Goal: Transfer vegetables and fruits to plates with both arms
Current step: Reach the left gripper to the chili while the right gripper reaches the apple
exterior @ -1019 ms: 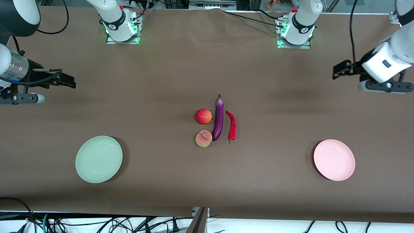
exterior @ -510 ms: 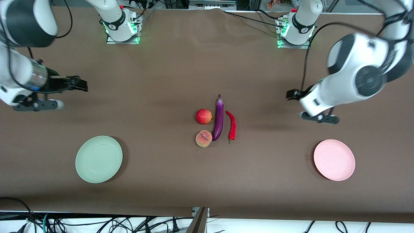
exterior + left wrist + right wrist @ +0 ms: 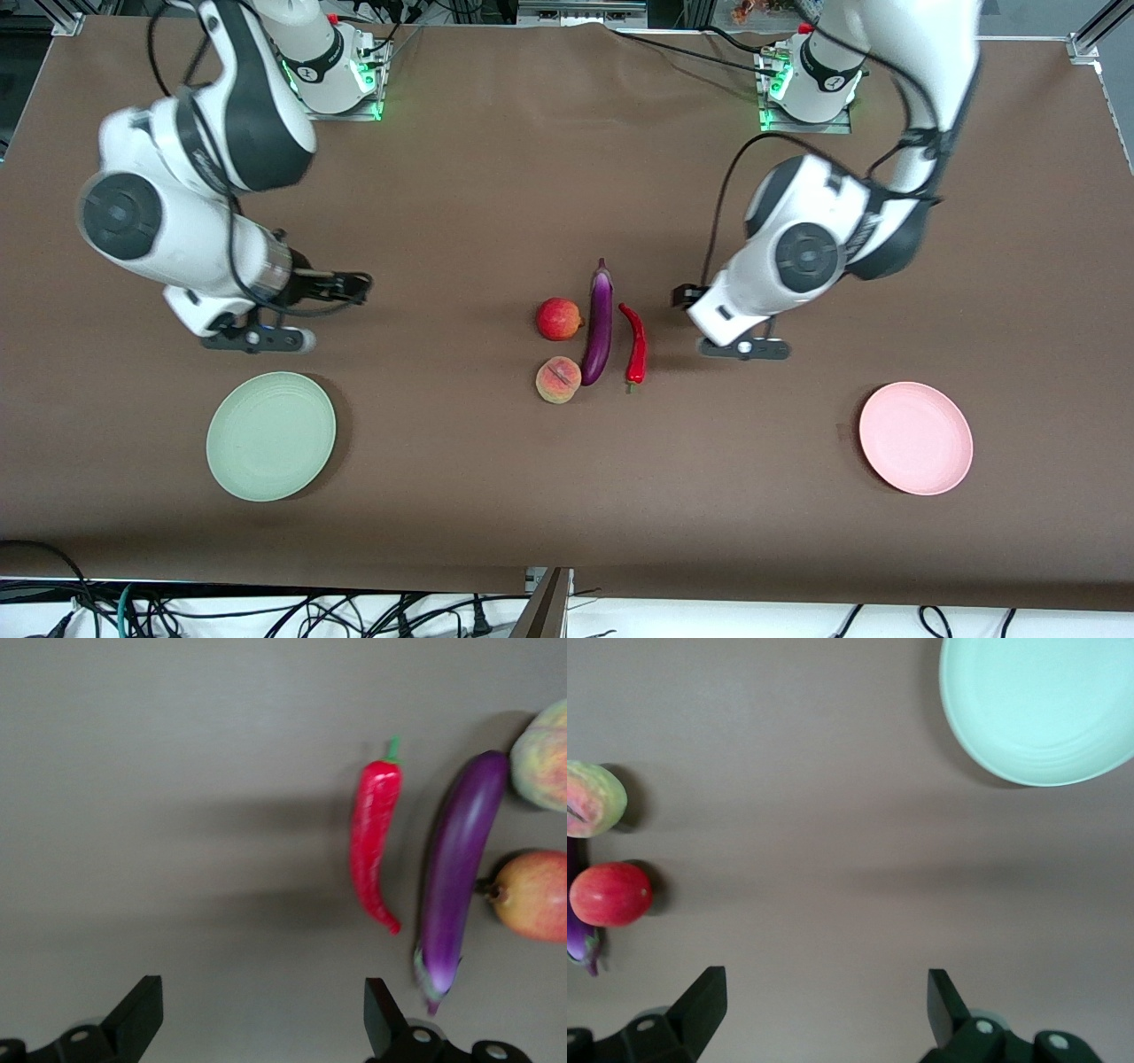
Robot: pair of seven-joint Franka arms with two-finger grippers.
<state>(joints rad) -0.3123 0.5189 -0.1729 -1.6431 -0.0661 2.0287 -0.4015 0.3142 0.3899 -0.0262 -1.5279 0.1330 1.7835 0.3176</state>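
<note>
The purple eggplant (image 3: 601, 323) lies mid-table with the red chili (image 3: 634, 344) beside it toward the left arm's end. The red apple (image 3: 559, 319) and the peach (image 3: 558, 379) lie beside it toward the right arm's end. My left gripper (image 3: 681, 296) is open and empty, over bare table close to the chili; its wrist view shows the chili (image 3: 374, 837), eggplant (image 3: 456, 868), apple (image 3: 532, 895) and peach (image 3: 545, 766) ahead of the gripper (image 3: 261, 997). My right gripper (image 3: 353, 285) is open and empty, over bare table above the green plate's (image 3: 271, 435) end. The pink plate (image 3: 915, 437) is empty.
The right wrist view shows its gripper (image 3: 824, 988) over brown cloth, with the green plate (image 3: 1036, 709), apple (image 3: 609, 893) and peach (image 3: 594, 797) at the edges. Arm bases (image 3: 332, 75) stand along the table's back edge. Cables hang along the front edge.
Both arms have swung in from the table's ends toward the middle. The left gripper now hangs close to the chili; the right gripper is partway toward the fruits. Nothing on the table moved.
</note>
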